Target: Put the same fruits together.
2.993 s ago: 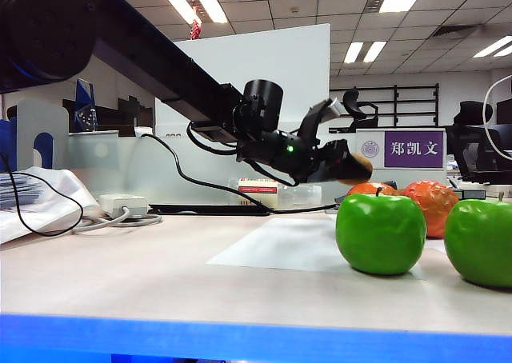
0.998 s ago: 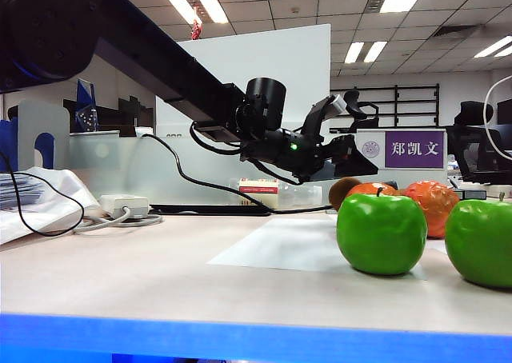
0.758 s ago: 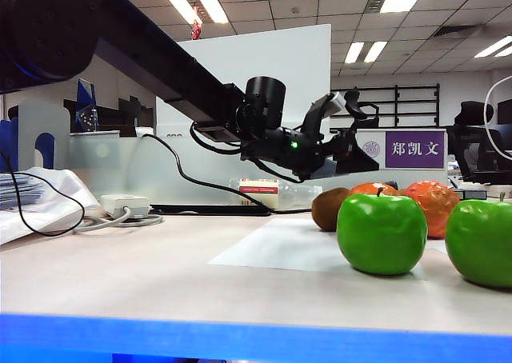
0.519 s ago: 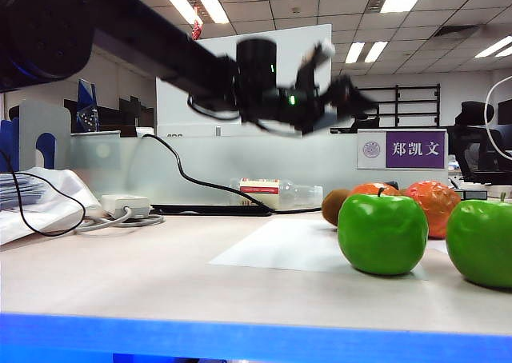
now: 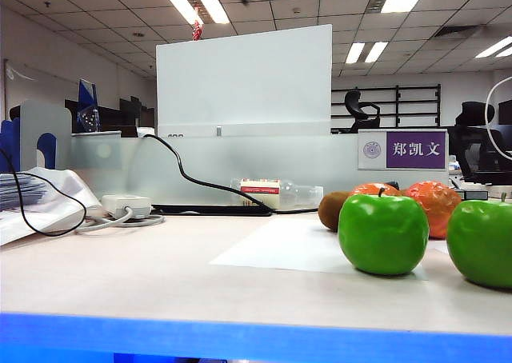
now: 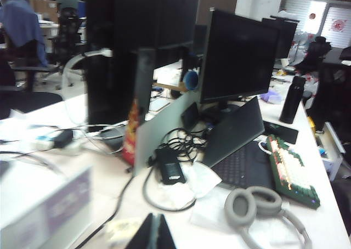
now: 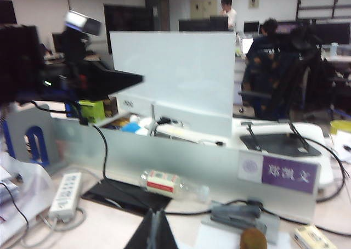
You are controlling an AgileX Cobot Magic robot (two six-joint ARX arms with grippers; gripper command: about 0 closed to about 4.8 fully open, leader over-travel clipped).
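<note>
Ext. view: purple sign (image 5: 414, 149) reads 郑凯文. Kiwi (image 5: 332, 210) on table (image 5: 160, 267), long axis level, behind green apple (image 5: 382, 233).
L wrist: left gripper (image 6: 153, 233) clenched, empty, aimed at office desks.
R wrist: right gripper (image 7: 153, 230) clenched, empty; kiwi (image 7: 253, 239) near.

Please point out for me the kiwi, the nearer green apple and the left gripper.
kiwi (image 5: 332, 210), exterior view, on its visible brown side.
nearer green apple (image 5: 382, 233), exterior view, on the middle of its front.
left gripper (image 6: 153, 230), left wrist view, between the shut dark fingertips.
</note>
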